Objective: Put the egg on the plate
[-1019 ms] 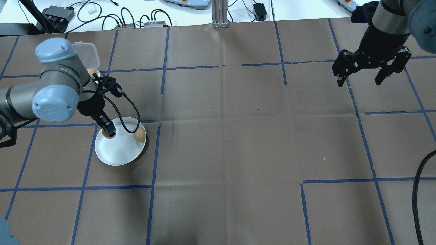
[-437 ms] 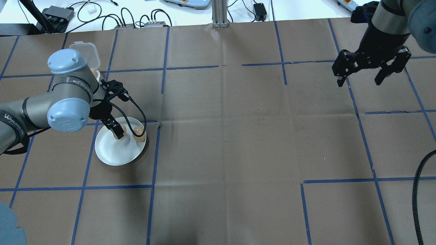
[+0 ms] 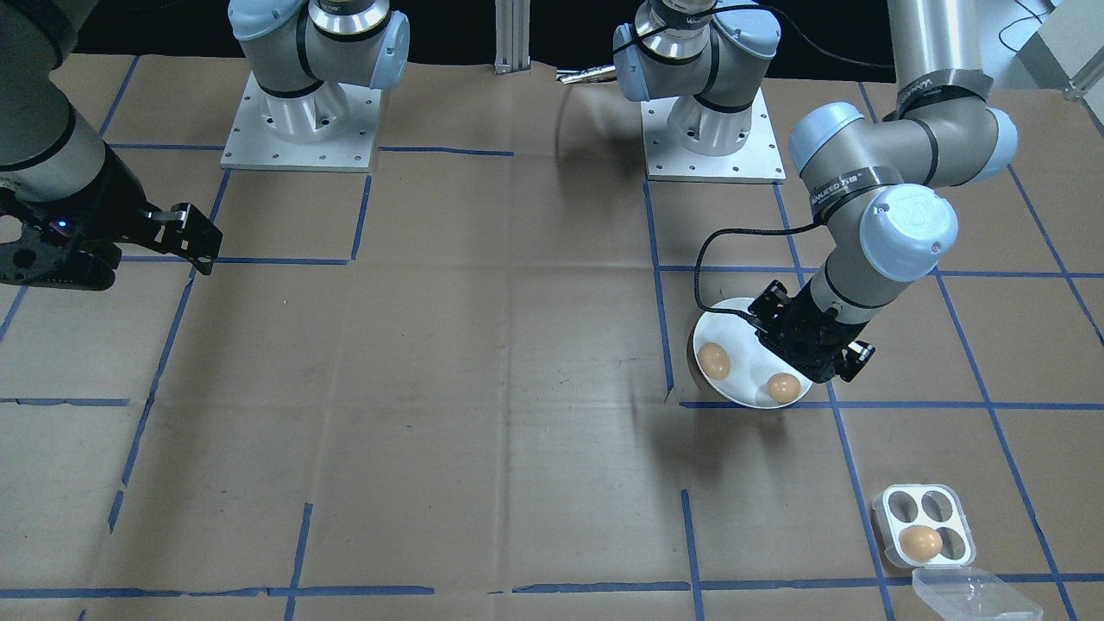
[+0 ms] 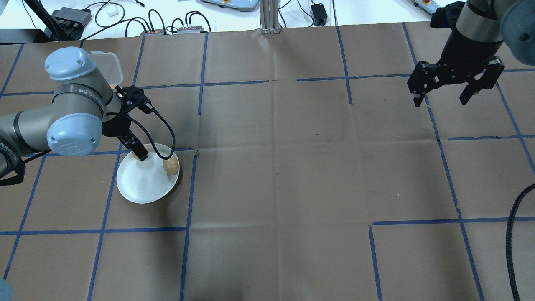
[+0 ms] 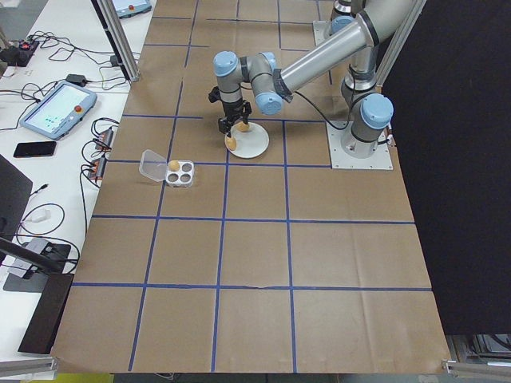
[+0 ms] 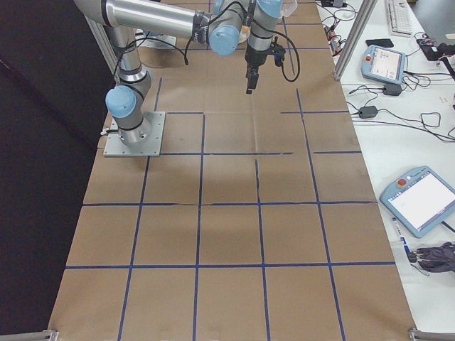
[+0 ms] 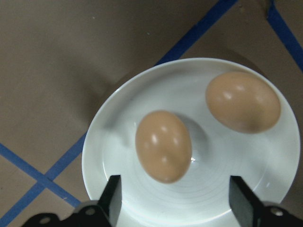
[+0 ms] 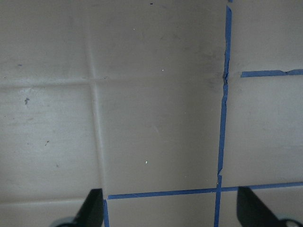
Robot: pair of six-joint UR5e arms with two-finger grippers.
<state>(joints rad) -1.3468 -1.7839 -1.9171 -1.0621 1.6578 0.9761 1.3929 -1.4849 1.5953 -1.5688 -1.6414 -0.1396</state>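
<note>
Only "WANFEED" (image 4: 5, 146) shows, on the left arm (image 4: 25, 129) over the plate (image 4: 142, 188).

2 brown eggs (image 7: 164, 145) (image 7: 243, 101) lie apart on the white plate (image 7: 118, 123).

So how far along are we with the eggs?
Two brown eggs already lie on the round white plate. The left pincer hangs open just above the nearer one, holding nothing. One brown egg is left in the clear four-cup egg box. The right pincer is open, far off.
</note>
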